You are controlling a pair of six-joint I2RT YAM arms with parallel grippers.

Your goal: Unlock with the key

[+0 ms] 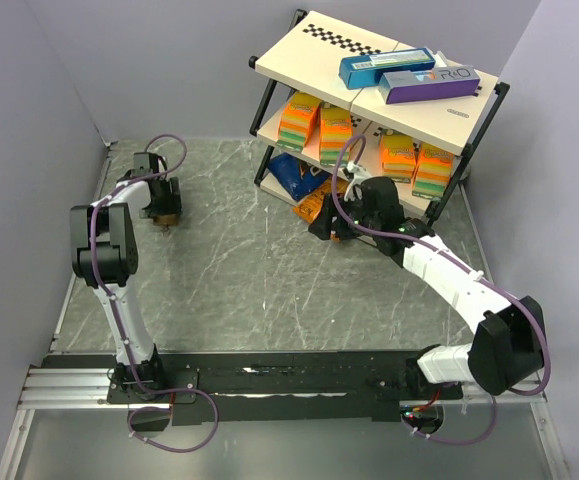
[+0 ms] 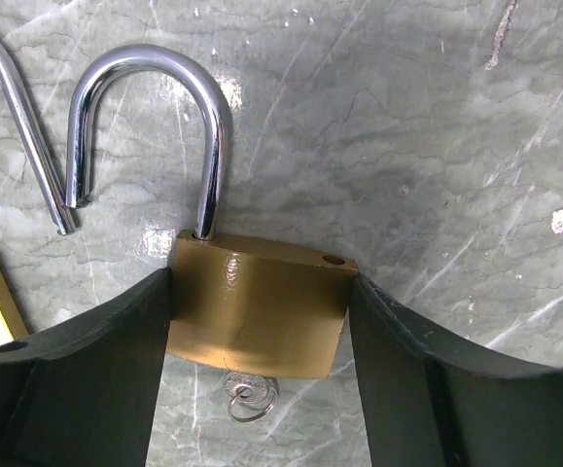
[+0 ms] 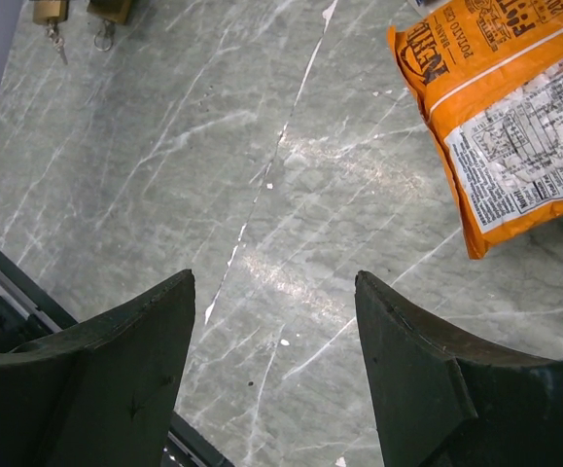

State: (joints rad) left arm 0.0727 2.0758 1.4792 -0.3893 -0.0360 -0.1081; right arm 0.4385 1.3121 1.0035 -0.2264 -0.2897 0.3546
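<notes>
Key (image 2: 245, 387): in padlock (image 2: 252, 326) underside, far left.
Left claw (image 2: 259, 284): clamped on padlock body.
Shackle (image 2: 155, 117): open at one end.
Right claw (image 3: 273, 282): wide, empty, beside bag (image 3: 500, 117).

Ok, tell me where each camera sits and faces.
Top external: overhead from the near side, facing down on the table; left arm and right arm show.
Left wrist: facing down past the left pincer, closed on a padlock with the key at its base.
Right wrist: facing down at the table past the open right pincer.
Shared: the orange bag, top and right wrist views.
</notes>
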